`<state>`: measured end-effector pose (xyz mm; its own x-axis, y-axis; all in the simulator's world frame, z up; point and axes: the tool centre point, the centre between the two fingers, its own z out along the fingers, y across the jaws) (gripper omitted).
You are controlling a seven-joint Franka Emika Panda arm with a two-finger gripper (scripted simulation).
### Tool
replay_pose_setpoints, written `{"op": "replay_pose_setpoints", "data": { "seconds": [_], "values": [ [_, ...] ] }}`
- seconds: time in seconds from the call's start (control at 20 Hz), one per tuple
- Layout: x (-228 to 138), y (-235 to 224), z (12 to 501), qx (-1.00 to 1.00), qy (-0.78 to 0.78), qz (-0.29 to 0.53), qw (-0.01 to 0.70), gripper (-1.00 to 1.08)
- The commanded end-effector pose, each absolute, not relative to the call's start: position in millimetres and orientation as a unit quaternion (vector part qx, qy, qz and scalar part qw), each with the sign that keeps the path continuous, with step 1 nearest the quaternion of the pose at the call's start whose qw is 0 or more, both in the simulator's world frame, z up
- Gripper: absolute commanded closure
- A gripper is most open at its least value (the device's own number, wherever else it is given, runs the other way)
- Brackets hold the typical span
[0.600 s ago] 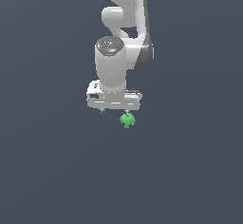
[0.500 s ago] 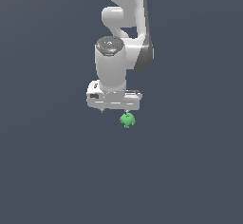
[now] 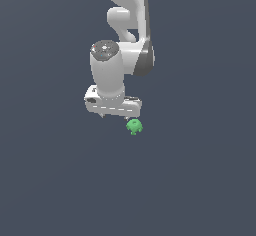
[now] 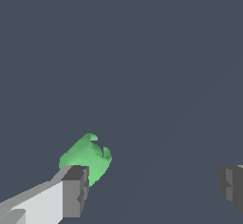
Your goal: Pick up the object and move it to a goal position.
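The object, a small bright green lumpy ball (image 3: 134,126), lies on the dark grey floor just below the white hand, toward its end on the exterior view's right. My gripper (image 3: 115,115) hovers above the floor, and its fingers are mostly hidden under the hand in the exterior view. In the wrist view the gripper (image 4: 152,190) is open wide and empty. The ball (image 4: 86,158) sits right beside one dark fingertip (image 4: 75,191), partly behind it, not centred between the two. The other fingertip (image 4: 232,185) is far from it.
The floor (image 3: 200,180) is a plain dark grey surface with nothing else on it. The white arm (image 3: 127,25) rises behind the hand to the top of the exterior view.
The hand has shifted slightly toward the exterior view's left. The green ball has stayed where it was. The gripper stays open.
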<state>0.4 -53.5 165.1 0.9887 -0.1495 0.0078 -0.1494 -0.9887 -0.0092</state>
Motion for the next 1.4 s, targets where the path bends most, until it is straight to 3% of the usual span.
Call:
{"op": "replay_pose_setpoints", "data": {
  "seconds": [0.0,0.6,1.35],
  "values": [
    [1,-53,165,-0.997,0.075,-0.004,0.005,-0.92],
    [-3,-40,153,-1.000,0.020,-0.003,0.002,-0.92],
    [-24,11,107,-0.979,-0.202,0.000,-0.001,-0.92]
  ]
}}
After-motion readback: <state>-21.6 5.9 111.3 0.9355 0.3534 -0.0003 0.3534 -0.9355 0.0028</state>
